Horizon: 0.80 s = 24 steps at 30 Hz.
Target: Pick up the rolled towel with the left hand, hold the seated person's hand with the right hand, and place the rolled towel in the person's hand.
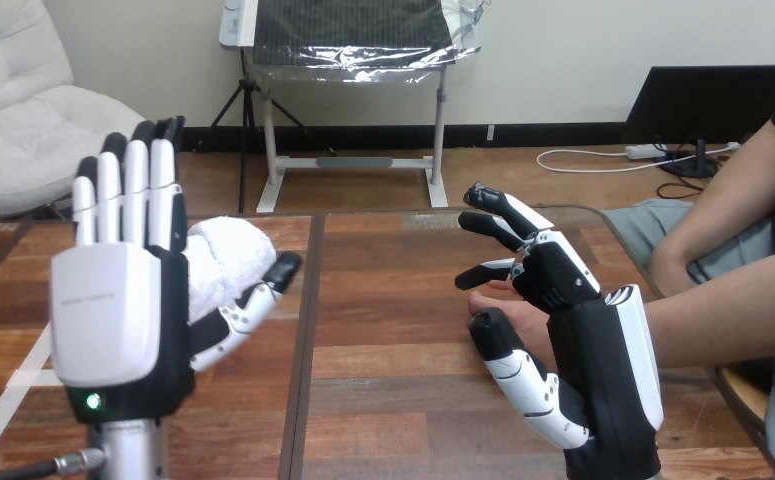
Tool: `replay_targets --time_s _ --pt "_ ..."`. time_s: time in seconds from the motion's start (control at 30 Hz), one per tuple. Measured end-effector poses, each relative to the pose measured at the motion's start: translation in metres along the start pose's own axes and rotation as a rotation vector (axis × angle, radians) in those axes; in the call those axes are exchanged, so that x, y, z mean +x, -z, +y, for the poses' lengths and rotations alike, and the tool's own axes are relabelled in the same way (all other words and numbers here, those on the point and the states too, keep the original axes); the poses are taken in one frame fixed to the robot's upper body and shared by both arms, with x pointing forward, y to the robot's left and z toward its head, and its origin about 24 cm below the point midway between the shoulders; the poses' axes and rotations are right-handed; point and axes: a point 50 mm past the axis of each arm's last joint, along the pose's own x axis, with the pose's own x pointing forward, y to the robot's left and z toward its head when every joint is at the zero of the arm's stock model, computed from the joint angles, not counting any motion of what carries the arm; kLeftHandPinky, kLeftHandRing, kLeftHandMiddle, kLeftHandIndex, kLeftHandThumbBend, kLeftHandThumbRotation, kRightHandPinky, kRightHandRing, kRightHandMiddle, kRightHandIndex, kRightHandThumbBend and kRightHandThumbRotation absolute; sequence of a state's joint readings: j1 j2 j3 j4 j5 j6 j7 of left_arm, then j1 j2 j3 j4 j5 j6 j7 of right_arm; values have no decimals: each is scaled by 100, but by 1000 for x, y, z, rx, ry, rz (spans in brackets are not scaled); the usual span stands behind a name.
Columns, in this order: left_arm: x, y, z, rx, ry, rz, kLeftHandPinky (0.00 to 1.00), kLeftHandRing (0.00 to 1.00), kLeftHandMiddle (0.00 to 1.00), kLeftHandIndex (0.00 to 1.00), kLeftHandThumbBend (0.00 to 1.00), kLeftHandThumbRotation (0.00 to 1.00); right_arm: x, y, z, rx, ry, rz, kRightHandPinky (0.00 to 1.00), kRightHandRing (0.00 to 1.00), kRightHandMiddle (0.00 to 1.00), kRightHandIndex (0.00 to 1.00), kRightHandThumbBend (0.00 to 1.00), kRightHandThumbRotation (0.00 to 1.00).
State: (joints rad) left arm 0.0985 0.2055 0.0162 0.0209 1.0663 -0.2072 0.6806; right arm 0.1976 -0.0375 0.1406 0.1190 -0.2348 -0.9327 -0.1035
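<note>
Head view: you've got the left hand (113, 310) raised at the view's left, back shell toward the camera, its fingers (135, 190) straight, side by side and pointing up, so it reads as open. Its thumb (263, 290) sticks out to the right, stretched rather than curled, toward the middle of the wooden surface (393, 300). The rolled towel (225, 252), white and fluffy, sits beyond the palm, partly hidden by the fingers and seen right above the thumb. You can't tell whether it lies on the surface or rests on the thumb. Over at the right, the right hand (583, 330) comes up from the bottom edge and points left and away, its white back shell facing right. The person's hand (511, 305) lies low, well below it and mostly hidden behind it, with the person's forearm (723, 320) running in from the right edge behind that shell. The two are apart. The right hand isn't gripping the person's hand. The rolled towel and the person's hand are well apart, with bare wood between them.
</note>
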Motion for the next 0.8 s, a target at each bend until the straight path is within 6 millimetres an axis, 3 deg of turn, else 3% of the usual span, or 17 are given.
replay_targets --time_s 0.4,0.8 --pt "13 19 5 118 34 33 100 100 100 100 67 72 -1 1 0 -2 -2 6 55 81 87 82 62 75" --pt "30 37 5 166 66 60 100 100 100 100 73 73 -1 2 1 0 -2 10 54 80 86 80 61 74"
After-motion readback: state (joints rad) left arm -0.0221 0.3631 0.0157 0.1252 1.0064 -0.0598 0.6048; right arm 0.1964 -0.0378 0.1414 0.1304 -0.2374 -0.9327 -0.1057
